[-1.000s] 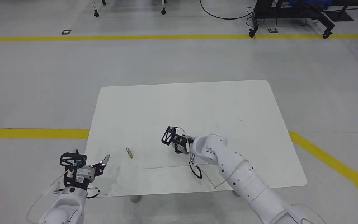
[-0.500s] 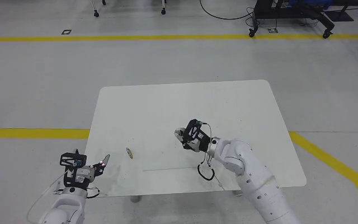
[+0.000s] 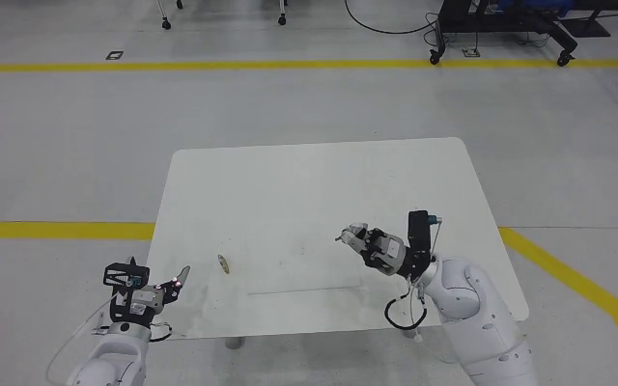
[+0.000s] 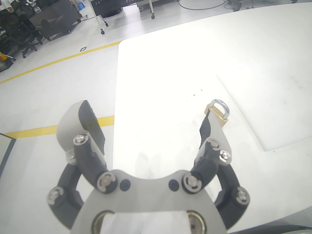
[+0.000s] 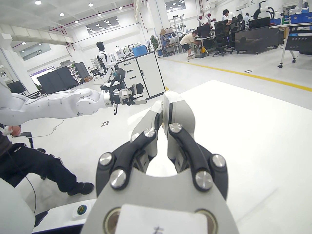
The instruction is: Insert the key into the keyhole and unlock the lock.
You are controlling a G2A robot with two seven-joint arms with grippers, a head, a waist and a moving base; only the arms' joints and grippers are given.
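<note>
Padlock (image 4: 218, 113) sits on white table (image 3: 290, 174) near front-left, just beyond the wide-open, empty left gripper (image 4: 146, 115). Right gripper (image 5: 162, 109) is pinched closed above centre-right, well apart; can't tell if it holds a key. Likely pre-insertion: next, steady lock and align keyhole.

Glossy white rounded shells along the right arm (image 3: 463, 299), with a thin black cable (image 3: 389, 311) looped beneath. On the left claw (image 4: 146, 113), pale grey fingers, ribbed black pads (image 4: 91, 122), black linkages, silver slotted screws (image 4: 106, 183) (same build on the right claw (image 5: 165, 103)).
</note>
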